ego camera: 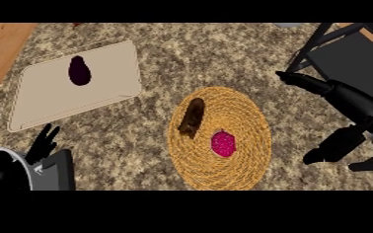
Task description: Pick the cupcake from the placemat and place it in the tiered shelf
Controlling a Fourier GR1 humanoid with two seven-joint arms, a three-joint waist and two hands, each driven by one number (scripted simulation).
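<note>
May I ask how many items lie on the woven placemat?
2 on the placemat: a brown elongated item at its upper left, a pink cupcake near its middle. None seems hidden.

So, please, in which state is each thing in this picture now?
Cupcake: pink, on the placemat, not held.
Brown item: on the same placemat, untouched.
Purple item: on the beige tray.
Left hand: open, resting at lower left.
Right hand: open, holding nothing, beside the tiered shelf.
</note>
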